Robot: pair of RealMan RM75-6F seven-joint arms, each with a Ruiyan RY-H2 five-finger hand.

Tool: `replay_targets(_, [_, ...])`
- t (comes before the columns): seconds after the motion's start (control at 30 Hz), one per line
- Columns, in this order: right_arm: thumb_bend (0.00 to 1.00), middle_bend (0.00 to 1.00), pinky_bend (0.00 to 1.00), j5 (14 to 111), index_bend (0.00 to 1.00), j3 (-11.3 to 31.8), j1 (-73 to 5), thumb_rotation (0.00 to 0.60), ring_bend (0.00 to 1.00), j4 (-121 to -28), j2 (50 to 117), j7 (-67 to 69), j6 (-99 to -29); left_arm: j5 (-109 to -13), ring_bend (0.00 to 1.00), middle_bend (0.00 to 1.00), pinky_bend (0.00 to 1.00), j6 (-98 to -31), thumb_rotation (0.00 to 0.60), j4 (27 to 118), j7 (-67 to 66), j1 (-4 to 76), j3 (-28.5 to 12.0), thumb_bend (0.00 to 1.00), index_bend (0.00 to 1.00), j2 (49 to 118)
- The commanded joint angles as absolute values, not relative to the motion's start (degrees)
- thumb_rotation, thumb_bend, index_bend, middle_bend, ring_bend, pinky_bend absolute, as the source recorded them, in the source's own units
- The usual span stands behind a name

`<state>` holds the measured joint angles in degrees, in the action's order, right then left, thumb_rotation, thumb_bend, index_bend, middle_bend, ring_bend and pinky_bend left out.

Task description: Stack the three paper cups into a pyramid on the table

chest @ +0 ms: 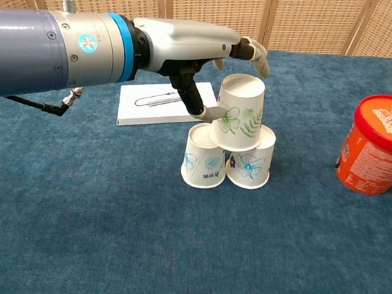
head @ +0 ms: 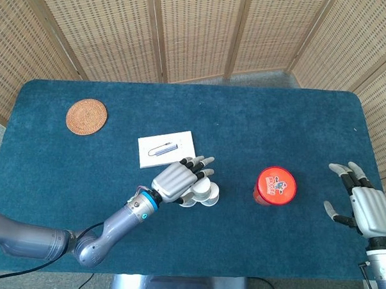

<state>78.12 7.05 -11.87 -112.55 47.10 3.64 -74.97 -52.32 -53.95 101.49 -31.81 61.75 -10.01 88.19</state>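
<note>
Two white paper cups with blue flower prints stand upside down side by side, the left base cup [chest: 204, 158] touching the right base cup [chest: 252, 159]. A third cup [chest: 239, 113] with green leaves sits on top of them, tilted slightly. My left hand [chest: 185, 45] reaches in from the left and is open around this top cup, with the thumb on its left side and the fingers [chest: 252, 52] over its far side. In the head view my left hand [head: 178, 179] covers only a small part of the cups [head: 205, 193]. My right hand [head: 363, 203] hovers open at the table's right edge, holding nothing.
An orange tub with a red lid [chest: 380, 144] stands right of the cups, also seen in the head view as the tub [head: 276, 185]. A white card [head: 165, 148] lies just behind the stack. A woven coaster [head: 86, 116] lies at the far left.
</note>
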Motion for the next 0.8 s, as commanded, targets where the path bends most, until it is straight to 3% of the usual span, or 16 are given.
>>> replay_targets(0.03, [0.4, 0.19, 0.27, 78.2, 0.14, 7.0, -11.8, 0.6, 0.0, -112.6, 47.1, 3.6, -75.0, -52.5, 0.0, 0.0, 0.12, -54.0, 0.6, 101.6, -31.7, 61.8, -10.0, 0.46, 0.09, 88.1])
replay_targets(0.23, [0.4, 0.19, 0.27, 78.2, 0.13, 7.1, -11.8, 0.6, 0.0, -112.6, 47.0, 3.5, -75.1, -52.5, 0.0, 0.0, 0.0, -53.9, 0.6, 102.0, -31.4, 61.8, -10.1, 0.46, 0.0, 87.5])
replay_targets(0.5, [0.4, 0.19, 0.27, 77.8, 0.13, 7.2, -11.6, 0.6, 0.0, -112.7, 46.6, 3.5, -75.2, -53.0, 0.0, 0.0, 0.0, -54.4, 0.6, 106.1, -30.8, 60.8, -9.8, 0.45, 0.0, 83.4])
replay_targets(0.8, [0.4, 0.19, 0.27, 77.7, 0.13, 7.6, -11.8, 0.6, 0.0, -112.9, 46.5, 2.8, -75.5, -56.7, 0.0, 0.0, 0.0, -57.5, 0.6, 115.8, -29.1, 55.7, -6.6, 0.45, 0.0, 72.5])
